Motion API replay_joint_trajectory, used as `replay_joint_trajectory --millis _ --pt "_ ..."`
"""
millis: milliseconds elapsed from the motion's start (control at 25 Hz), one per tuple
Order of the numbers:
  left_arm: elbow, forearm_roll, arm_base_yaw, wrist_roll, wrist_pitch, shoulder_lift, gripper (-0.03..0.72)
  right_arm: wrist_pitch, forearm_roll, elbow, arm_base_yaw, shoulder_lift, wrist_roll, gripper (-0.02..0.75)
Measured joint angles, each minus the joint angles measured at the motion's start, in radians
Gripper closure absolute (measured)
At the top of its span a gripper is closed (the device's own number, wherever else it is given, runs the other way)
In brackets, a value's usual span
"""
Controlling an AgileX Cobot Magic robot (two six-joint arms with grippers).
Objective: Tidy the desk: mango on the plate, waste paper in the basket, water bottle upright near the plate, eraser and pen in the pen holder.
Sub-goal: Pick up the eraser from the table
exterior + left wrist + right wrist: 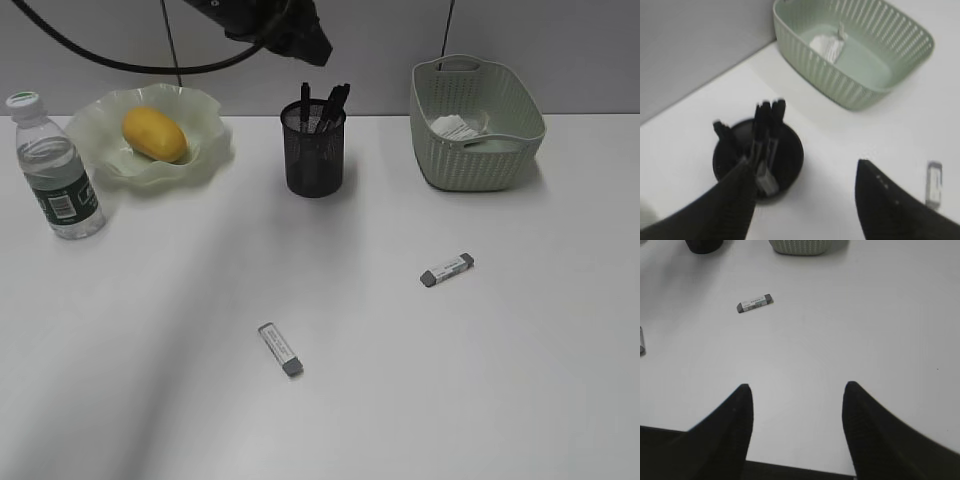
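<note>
Exterior view: white desk (180, 400), basket (478, 150) far right holding waste paper (455, 126), ruffled plate (205, 140) far left carrying the yellow-orange mango (154, 134).
Water bottle (55, 170) stands upright just left of the plate; black mesh pen holder (314, 160) with pens sits far centre; two grey erasers (447, 270) (281, 349) lie apart on the near desk. Left gripper (805, 200) hangs above the holder, splayed and empty; right gripper (797, 412) hovers high over bare desk, likewise spread, grasping nothing.

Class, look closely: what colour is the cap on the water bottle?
White, with a faint green tinge; the water bottle cap shows only in the exterior view.
</note>
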Motion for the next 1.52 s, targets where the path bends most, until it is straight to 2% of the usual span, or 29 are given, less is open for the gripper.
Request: replay_joint_trajectory --millis 120,280,440,640,840,1080,1520 --pt "0.000 0.142 -0.001 -0.131 0.175 -0.028 0.211 0.000 0.000 0.000 0.000 0.000 0.000 0.281" --pt "0.000 0.270 -0.001 -0.265 0.368 -0.053 0.211 0.000 0.000 0.000 0.000 0.000 0.000 0.281" --pt "0.004 0.309 -0.001 -0.341 0.403 -0.086 0.211 -0.001 0.000 0.000 0.000 0.000 0.000 0.281" --pt "0.058 0.322 -0.001 -0.371 0.404 -0.151 0.211 -0.001 0.000 0.000 0.000 0.000 0.000 0.281" --pt "0.222 0.330 0.006 -0.381 0.404 -0.274 0.211 -0.001 0.000 0.000 0.000 0.000 0.000 0.281" --pt "0.460 0.342 0.051 -0.383 0.405 -0.494 0.211 -0.002 0.000 0.000 0.000 0.000 0.000 0.281" --pt "0.936 0.373 0.218 -0.388 0.310 -1.035 0.211 -0.002 0.000 0.000 0.000 0.000 0.000 0.281"
